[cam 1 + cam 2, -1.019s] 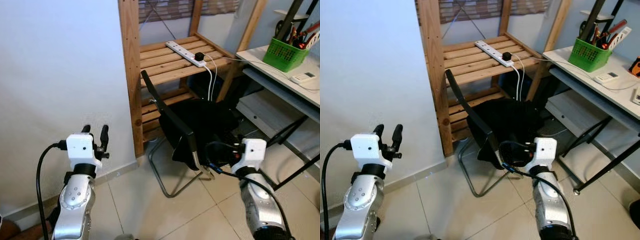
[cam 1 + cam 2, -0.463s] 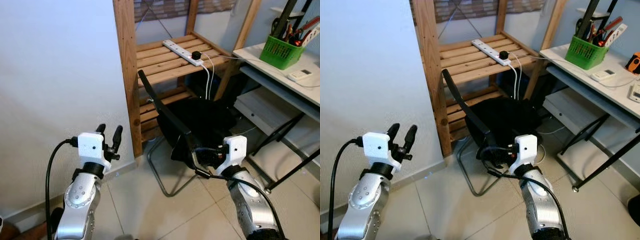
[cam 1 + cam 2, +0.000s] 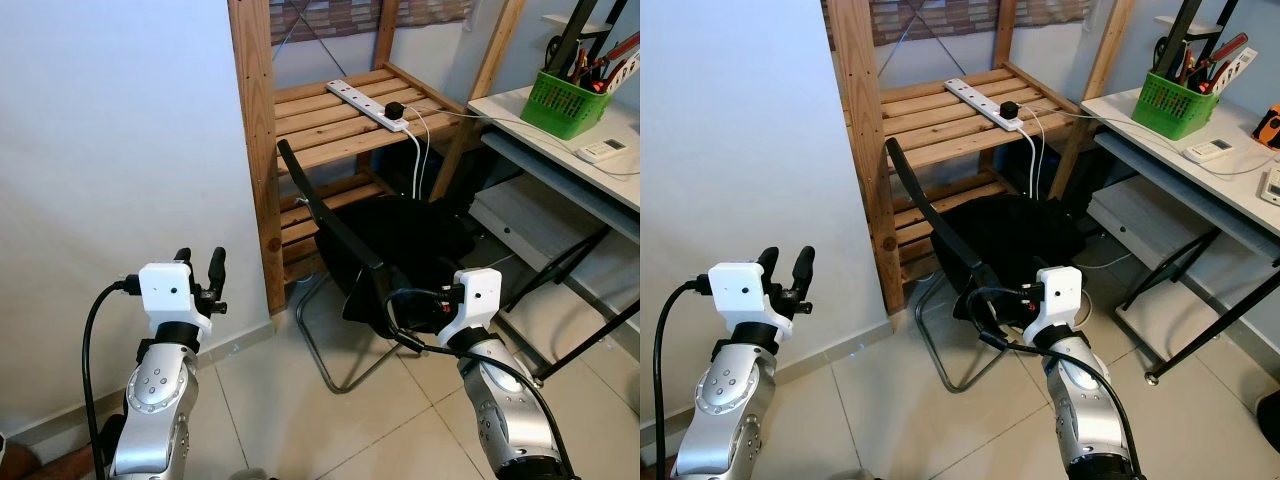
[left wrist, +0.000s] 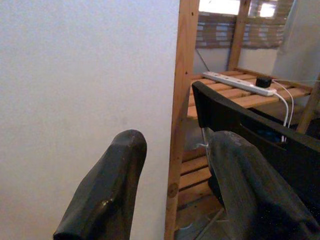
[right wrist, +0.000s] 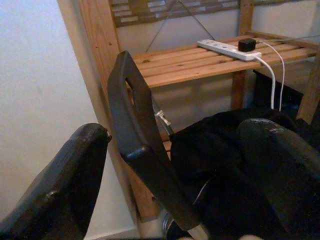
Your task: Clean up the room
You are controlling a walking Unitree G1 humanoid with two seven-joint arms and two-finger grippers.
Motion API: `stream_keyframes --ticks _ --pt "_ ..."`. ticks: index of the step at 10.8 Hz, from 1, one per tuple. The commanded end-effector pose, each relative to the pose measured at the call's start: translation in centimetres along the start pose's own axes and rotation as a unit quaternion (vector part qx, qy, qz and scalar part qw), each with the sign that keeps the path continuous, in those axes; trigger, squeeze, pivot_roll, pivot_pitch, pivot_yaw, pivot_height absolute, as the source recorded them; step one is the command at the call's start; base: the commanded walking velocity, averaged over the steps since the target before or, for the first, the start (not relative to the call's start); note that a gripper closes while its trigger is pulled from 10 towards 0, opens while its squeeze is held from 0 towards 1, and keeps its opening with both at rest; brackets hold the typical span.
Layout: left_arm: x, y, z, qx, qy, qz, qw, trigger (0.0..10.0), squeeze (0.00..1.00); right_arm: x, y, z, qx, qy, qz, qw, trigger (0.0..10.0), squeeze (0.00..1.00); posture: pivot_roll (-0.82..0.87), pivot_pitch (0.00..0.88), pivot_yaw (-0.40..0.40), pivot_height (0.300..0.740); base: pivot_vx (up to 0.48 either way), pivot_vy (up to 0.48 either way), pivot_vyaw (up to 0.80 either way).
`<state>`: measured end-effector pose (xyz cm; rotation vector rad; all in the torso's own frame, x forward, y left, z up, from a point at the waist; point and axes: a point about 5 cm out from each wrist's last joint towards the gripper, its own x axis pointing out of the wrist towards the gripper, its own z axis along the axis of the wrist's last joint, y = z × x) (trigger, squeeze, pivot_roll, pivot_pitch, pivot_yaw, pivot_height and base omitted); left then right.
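A black folding chair point(image 3: 335, 232) stands on the tiled floor in front of a wooden shelf point(image 3: 345, 125), its back tilted toward me. A black garment point(image 3: 425, 240) lies heaped on its seat. My left gripper point(image 3: 200, 258) is held up beside the white wall, open, with nothing between its fingers point(image 4: 107, 190). My right arm point(image 3: 478, 298) reaches low toward the chair. Its gripper point(image 5: 175, 150) is open, a short way from the lower end of the chair back point(image 5: 135, 120), not touching it.
A white power strip point(image 3: 372, 105) with a black plug and white cables lies on the shelf. A desk point(image 3: 550, 145) at the right carries a green basket point(image 3: 572, 102) of tools and a white remote point(image 3: 606, 151). The white wall point(image 3: 100, 150) is close on my left.
The view has swayed a little. My right gripper has come slightly closer to the chair back. My left gripper swung right and came back; both stay open.
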<state>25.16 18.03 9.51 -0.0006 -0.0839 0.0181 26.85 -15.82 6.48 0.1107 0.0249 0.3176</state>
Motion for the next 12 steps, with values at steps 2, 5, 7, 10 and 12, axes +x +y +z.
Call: stream_keyframes --ticks 2,5,7,10,12 --pt "0.07 -0.17 -0.25 0.003 0.005 -0.003 1.0 10.0 0.0 -0.07 -0.2 0.32 -0.005 -0.001 -0.003 1.0 10.0 0.0 0.01 0.0 0.026 0.74 0.0 0.0 0.0" --pt "0.07 -0.17 -0.25 0.003 0.005 -0.003 1.0 10.0 0.0 -0.07 -0.2 0.32 -0.005 -0.001 -0.003 1.0 10.0 0.0 0.01 0.0 0.026 0.74 0.0 0.0 0.0" --pt "0.07 -0.17 -0.25 0.003 0.005 -0.003 1.0 10.0 0.0 -0.07 -0.2 0.32 -0.005 -0.001 -0.003 1.0 10.0 0.0 0.01 0.0 0.026 0.74 0.0 0.0 0.0" --pt "0.07 -0.17 -0.25 0.003 0.005 -0.003 1.0 10.0 0.0 -0.07 -0.2 0.32 -0.005 -0.001 -0.003 1.0 10.0 0.0 0.01 0.0 0.026 0.74 0.0 0.0 0.0" --pt "0.48 0.12 -0.96 0.013 0.016 -0.006 1.0 10.0 0.0 -0.38 -0.51 0.45 -0.002 -0.005 -0.015 1.0 10.0 0.0 -0.02 0.0 0.053 0.74 0.0 0.0 0.0"
